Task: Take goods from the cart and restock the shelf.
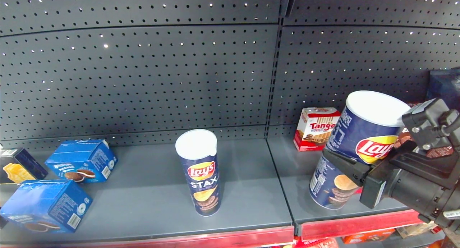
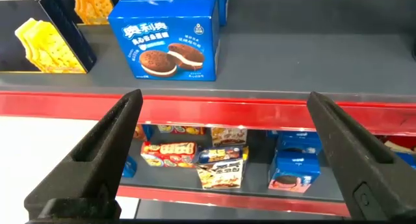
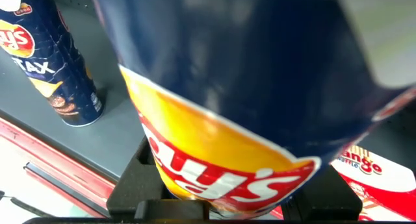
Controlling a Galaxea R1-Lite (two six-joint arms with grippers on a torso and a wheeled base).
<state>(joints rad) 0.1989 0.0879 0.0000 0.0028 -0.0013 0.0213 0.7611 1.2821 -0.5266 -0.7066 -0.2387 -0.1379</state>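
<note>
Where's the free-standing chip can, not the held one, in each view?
Head view: standing chip can upright mid-shelf, left of the held can.
Left wrist view: faces the blue cookie box instead.
Right wrist view: standing chip can upright beyond the held can.
Shared landmark: red shelf-edge strip.

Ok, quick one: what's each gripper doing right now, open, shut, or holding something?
Left gripper: open, holding nothing.
Right gripper: shut on the chips can.
</note>
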